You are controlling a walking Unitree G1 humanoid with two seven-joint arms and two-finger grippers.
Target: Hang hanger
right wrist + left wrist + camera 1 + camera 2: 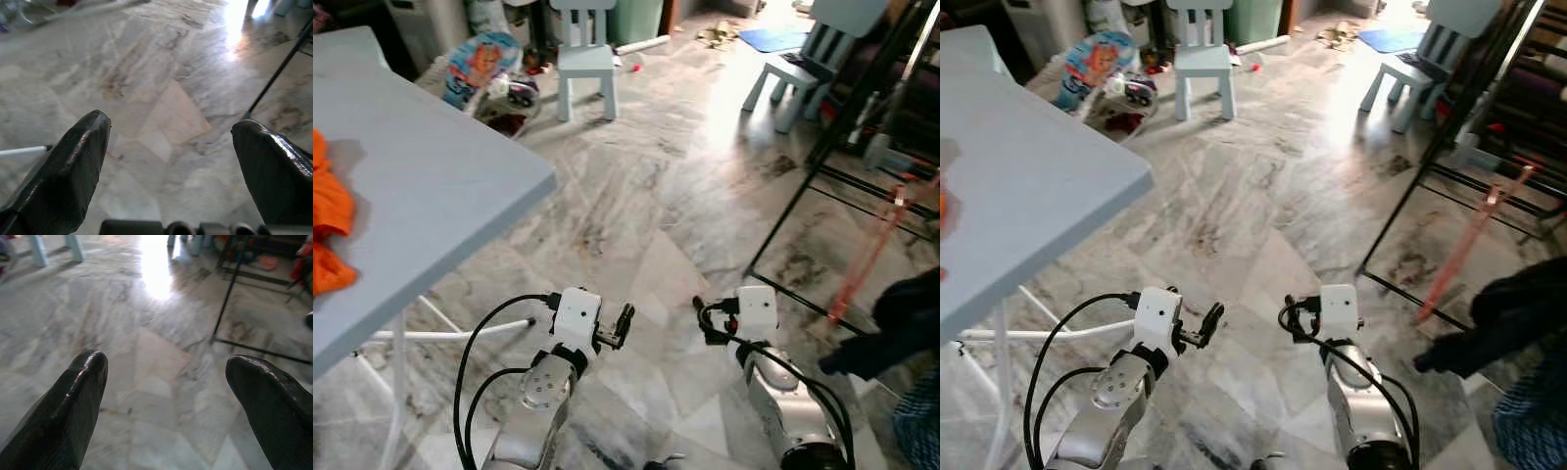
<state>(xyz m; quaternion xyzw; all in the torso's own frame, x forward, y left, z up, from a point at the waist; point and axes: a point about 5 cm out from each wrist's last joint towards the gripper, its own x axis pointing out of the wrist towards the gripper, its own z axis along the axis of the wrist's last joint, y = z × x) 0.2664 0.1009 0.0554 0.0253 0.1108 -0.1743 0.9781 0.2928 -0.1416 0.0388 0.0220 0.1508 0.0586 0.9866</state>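
Two grippers hang low before us over a pale marble floor (656, 225) veined in grey and brown, with a bright patch of glare toward the far side of the room. Our left gripper (623, 326) sits near and left of centre, our right gripper (699, 315) just right of it; both are well apart from everything else, holding nothing. In the wrist views the black fingers (73, 406) of the left one stand wide apart with bare floor between them, and the fingers (68, 166) of the right one are likewise spread, so the jaws of both are apart.

On the left, a light blue-grey bench (421, 186) juts into view on thin white legs (396, 377), and an orange cloth (328, 230) lies at its left edge. On the right stands a black metal rack (832, 176), its base bar resting on the floor. A pink hanger (871, 245) hangs from that rack, above its lower rails, on the right and well apart from both grippers. Dark clothing (891, 328) bunches at the near right edge.

Farther off we see two small pale blue chairs, one (584, 54) at the far centre and another (803, 64) at the far right, a heap of toys and a printed bag (484, 69) at the far left, and a blue mat (773, 37) beyond. We can read no writing anywhere.
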